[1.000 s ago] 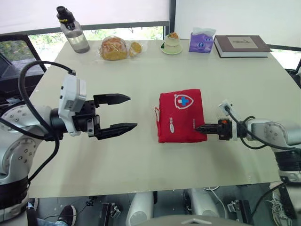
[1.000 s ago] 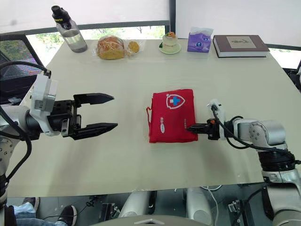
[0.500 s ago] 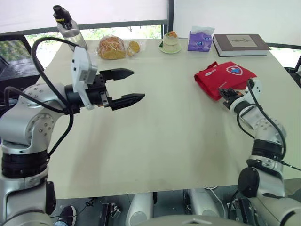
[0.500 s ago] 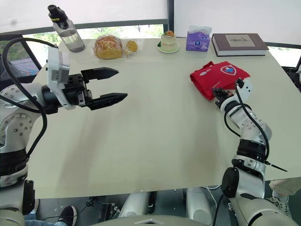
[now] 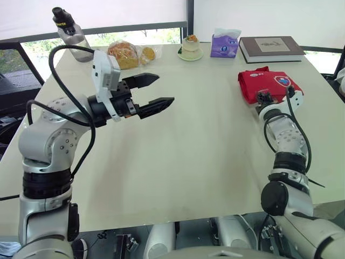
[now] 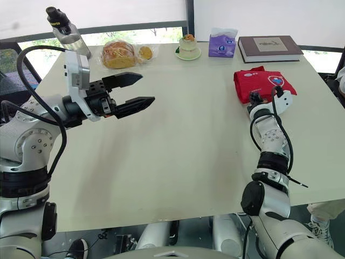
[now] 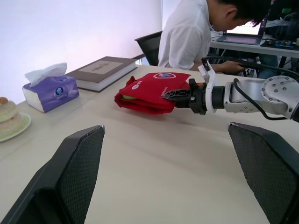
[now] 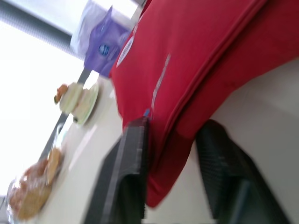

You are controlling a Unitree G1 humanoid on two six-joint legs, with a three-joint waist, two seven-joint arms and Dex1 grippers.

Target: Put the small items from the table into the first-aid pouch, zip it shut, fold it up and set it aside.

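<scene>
- One red first-aid pouch (image 5: 272, 82) is lying folded on the pale worktop (image 5: 205, 140), with its white and blue shield badge facing up.
- Two grippers are reaching over the worktop, one on each arm.
- The right gripper (image 7: 167, 96) is pinching the pouch's nearest edge. Its two black fingers (image 8: 128, 172) are pressing on either side of the red fabric, and the rest of the pouch is lying just beyond the fingertips.
- The left gripper (image 5: 165, 88) is hovering above the bare worktop with its two fingers spread wide and nothing between them.
- The pouch is lying well apart from the left gripper, across the worktop to that gripper's right.
- Beyond the pouch, farther from the right gripper, one dark book (image 5: 271, 47) is lying flat near the worktop's edge.
- One purple tissue box (image 5: 225, 46) is standing just to the left of the book, with a tissue poking out of its top.
- One small cake on a saucer (image 5: 190, 47) is sitting next to the tissue box, on its left.
- Two pieces of bread are lying beyond the left gripper: one bagged loaf (image 5: 123, 54) and one smaller bun (image 5: 146, 53) just beside it.
- One clear water bottle (image 5: 66, 27) with a black cap is standing at the corner beyond the left gripper and to its left.
- One person in a white shirt (image 7: 191, 32) is sitting past the worktop, behind the right gripper, head bent over his hands.
</scene>
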